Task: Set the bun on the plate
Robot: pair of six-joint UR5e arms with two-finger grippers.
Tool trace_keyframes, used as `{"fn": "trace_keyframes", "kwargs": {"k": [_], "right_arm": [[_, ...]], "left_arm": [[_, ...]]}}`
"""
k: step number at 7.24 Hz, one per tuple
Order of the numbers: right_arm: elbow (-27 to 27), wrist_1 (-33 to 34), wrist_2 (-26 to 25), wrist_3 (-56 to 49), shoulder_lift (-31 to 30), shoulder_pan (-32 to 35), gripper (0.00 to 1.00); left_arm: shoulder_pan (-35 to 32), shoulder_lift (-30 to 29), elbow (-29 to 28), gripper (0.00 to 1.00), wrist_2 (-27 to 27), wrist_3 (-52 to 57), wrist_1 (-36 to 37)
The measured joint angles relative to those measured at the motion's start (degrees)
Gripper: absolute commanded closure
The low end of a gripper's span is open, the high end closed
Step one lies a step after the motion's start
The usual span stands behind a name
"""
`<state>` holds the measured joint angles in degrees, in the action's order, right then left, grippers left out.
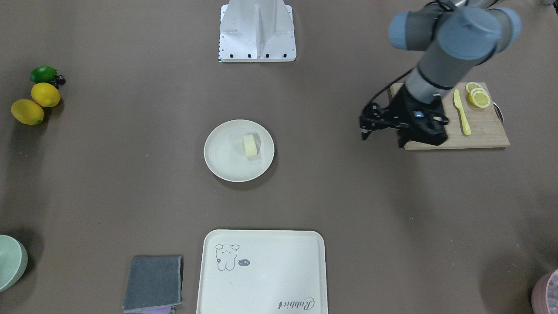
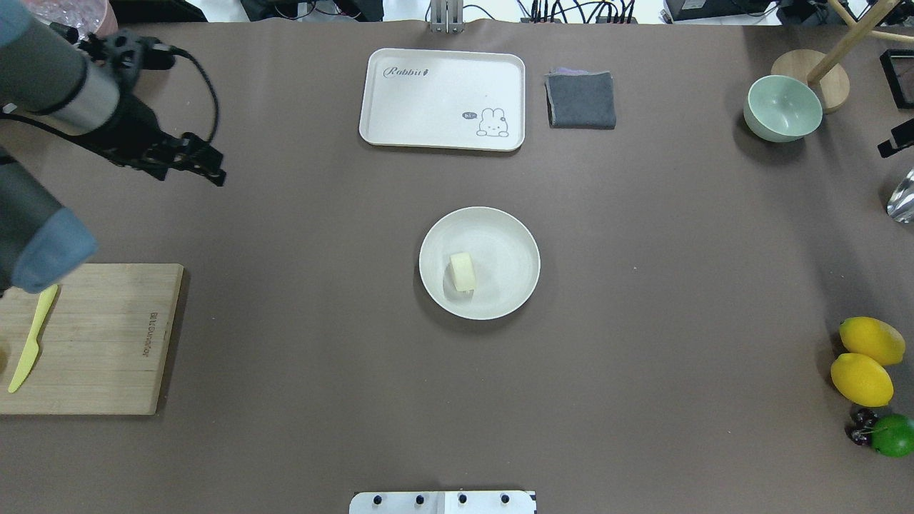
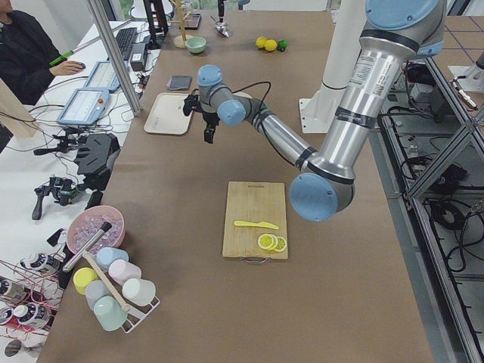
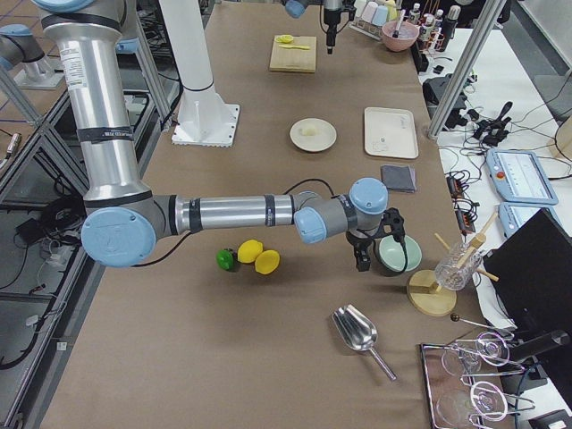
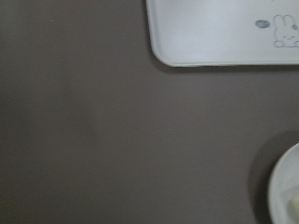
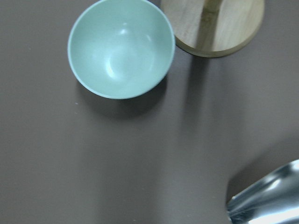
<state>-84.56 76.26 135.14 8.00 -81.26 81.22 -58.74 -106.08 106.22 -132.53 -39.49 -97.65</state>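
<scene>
The bun (image 1: 250,145) (image 2: 462,272), a small pale cream lump, lies inside the round cream plate (image 1: 224,152) (image 2: 507,250) at the table's middle, a little off-centre. My left gripper (image 1: 382,139) (image 2: 191,175) hangs above bare table well off to my left of the plate, near the cutting board, open and holding nothing. Its wrist view catches a corner of the rabbit-print tray at the upper right and the plate's rim (image 5: 285,186) at the lower right. My right gripper (image 4: 362,259) hovers beside the green bowl at the far right end. It is open.
A rabbit-print tray (image 2: 443,100) and a grey cloth (image 2: 580,100) lie beyond the plate. The wooden cutting board (image 1: 475,126) holds a yellow knife (image 1: 461,111) and lemon slices (image 1: 478,96). A green bowl (image 6: 121,46), a wooden stand (image 6: 219,23), a metal scoop (image 6: 266,196) and lemons (image 2: 864,357) sit on my right.
</scene>
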Motion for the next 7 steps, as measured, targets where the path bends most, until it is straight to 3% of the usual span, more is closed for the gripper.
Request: {"fn": "trace_keyframes", "kwargs": {"k": [1, 3, 5, 7], "right_arm": [[0.7, 2.9, -1.5, -4.2, 0.1, 1.4, 0.0], [2.2, 4.6, -1.8, -7.4, -0.2, 3.5, 0.0], [2.6, 4.7, -1.7, -8.7, -0.8, 4.7, 0.0], [2.4, 4.6, -1.6, -8.9, -1.1, 5.0, 0.0]], "left_arm": [[-4.5, 6.0, 0.5, 0.02, -4.5, 4.2, -0.1], [-13.4, 14.9, -2.0, 0.02, -7.7, 23.2, 0.1], [-21.3, 17.2, -8.8, 0.02, -8.0, 39.5, 1.5], [-25.3, 16.8, -11.2, 0.02, -6.0, 44.0, 6.5]]}}
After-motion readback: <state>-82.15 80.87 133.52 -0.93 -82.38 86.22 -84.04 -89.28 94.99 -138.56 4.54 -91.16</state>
